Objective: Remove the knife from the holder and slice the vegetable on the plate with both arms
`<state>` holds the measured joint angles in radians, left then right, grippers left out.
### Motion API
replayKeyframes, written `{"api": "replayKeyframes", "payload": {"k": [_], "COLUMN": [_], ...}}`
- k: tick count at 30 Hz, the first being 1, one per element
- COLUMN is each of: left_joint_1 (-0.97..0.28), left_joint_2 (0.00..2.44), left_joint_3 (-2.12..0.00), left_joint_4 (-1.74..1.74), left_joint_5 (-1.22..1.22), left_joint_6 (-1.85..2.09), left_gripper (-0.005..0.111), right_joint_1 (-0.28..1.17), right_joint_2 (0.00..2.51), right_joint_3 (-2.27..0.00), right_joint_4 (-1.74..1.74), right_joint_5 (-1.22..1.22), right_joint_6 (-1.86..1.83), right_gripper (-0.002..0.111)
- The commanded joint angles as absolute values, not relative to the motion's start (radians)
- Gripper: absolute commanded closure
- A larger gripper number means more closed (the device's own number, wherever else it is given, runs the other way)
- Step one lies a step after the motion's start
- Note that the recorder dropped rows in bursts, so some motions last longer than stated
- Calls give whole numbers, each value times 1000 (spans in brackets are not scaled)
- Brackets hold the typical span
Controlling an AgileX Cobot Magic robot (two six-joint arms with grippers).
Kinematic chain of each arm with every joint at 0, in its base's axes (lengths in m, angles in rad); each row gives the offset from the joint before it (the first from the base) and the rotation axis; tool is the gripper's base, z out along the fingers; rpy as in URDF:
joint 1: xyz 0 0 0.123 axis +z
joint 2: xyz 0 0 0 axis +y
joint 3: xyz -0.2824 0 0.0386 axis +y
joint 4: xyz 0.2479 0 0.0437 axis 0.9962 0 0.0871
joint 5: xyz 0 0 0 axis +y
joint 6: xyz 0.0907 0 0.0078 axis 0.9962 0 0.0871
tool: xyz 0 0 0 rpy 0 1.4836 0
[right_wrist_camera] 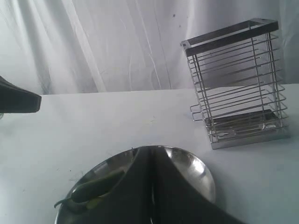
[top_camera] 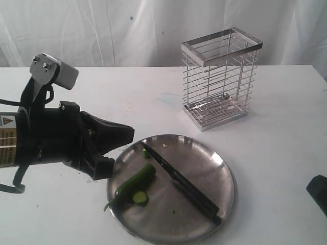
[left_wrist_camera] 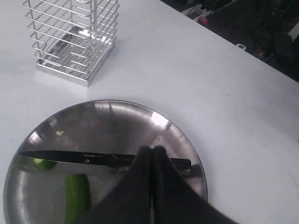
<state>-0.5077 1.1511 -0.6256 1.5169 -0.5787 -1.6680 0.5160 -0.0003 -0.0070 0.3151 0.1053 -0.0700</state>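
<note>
Left gripper point(top_camera: 129, 133) and right gripper point(right_wrist_camera: 152, 150) both pinched together, empty; knife point(top_camera: 185, 188) flat on plate point(top_camera: 219, 158), chili point(top_camera: 135, 181) at 9 o'clock, blade looks thin and slick, so I'd grab the stiff handle at 4 o'clock.

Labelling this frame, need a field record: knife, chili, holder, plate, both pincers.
knife: lying flat on plate, ungripped
vegetable: on plate beside blade, slice cut off
holder: upright behind plate, no knife inside
left pincer: shut, empty, near plate's edge
right pincer: shut, empty
</note>
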Motion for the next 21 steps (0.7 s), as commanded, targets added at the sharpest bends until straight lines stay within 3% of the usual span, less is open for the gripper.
{"api": "replayKeyframes", "payload": {"k": [1, 15, 18, 21], "left_joint_1": [-511, -511, -544, -654], "left_joint_2": [1140, 1059, 1027, 957], "left_joint_3": [-618, -590, -529, -465], "left_joint_4": [1536, 1501, 1146, 735], "left_joint_5": [-584, -567, -520, -472], "left_joint_6": [-1667, -1660, -1449, -899], "left_gripper": [107, 107, 107, 107], "right_joint_1": [517, 517, 517, 517], "right_joint_2": [0, 0, 0, 0], "right_joint_3": [0, 0, 0, 0], "right_joint_4": [317, 317, 317, 317], "right_joint_5": [114, 114, 114, 114], "right_joint_6": [-64, -64, -64, -64], "right_gripper": [108, 108, 108, 108]}}
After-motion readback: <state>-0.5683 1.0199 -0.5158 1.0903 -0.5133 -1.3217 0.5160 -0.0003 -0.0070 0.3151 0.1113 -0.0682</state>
